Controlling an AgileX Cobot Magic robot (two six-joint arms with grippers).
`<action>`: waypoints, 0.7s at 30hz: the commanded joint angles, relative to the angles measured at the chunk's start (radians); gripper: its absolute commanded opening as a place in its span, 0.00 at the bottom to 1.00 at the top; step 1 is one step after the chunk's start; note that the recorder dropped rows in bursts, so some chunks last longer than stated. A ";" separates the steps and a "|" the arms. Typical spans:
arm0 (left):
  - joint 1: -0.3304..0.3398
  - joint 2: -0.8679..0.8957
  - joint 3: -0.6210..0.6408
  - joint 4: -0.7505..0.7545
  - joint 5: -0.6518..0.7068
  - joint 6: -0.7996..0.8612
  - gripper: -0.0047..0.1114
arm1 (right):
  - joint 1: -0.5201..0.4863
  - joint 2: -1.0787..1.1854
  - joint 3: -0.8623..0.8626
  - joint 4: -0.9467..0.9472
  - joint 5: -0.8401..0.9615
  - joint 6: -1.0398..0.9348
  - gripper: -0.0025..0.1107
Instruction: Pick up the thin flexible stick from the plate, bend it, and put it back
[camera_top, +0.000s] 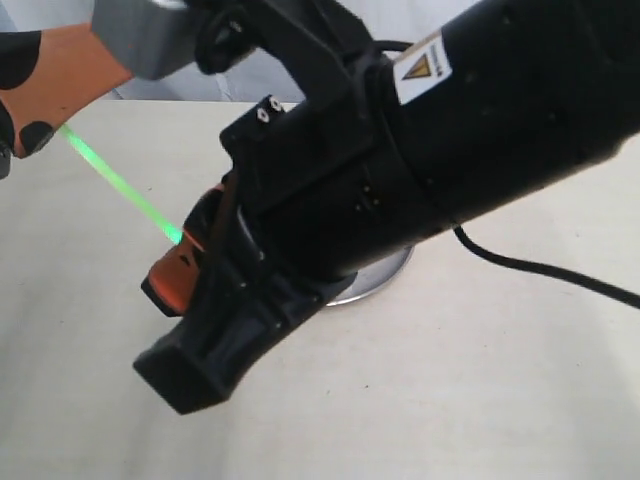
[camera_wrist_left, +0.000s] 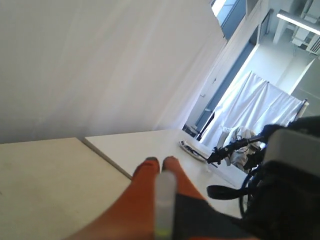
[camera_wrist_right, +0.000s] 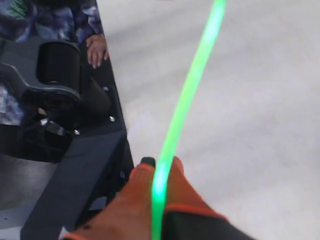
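Observation:
The thin flexible stick, neon green, hangs in the air above the table between both grippers. My left gripper at the upper left is shut on one end. In the left wrist view its orange fingers clamp the stick's whitish end. My right gripper is shut on the other end. In the right wrist view the stick rises from the orange fingertips in a slight curve. The plate lies on the table, mostly hidden under the right arm.
The bulky black right arm fills the middle of the exterior view. A black cable trails over the table at the right. A dark machine frame and a person's hand show in the right wrist view.

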 joint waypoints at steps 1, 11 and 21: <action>0.004 0.002 -0.001 -0.116 -0.045 0.015 0.04 | 0.002 0.045 0.001 -0.076 0.029 0.045 0.01; 0.004 0.002 -0.001 -0.113 -0.090 0.024 0.04 | 0.002 0.167 0.001 -0.138 -0.017 0.078 0.01; 0.004 0.002 -0.001 0.045 0.098 0.041 0.32 | -0.007 0.138 0.001 -0.456 -0.016 0.263 0.01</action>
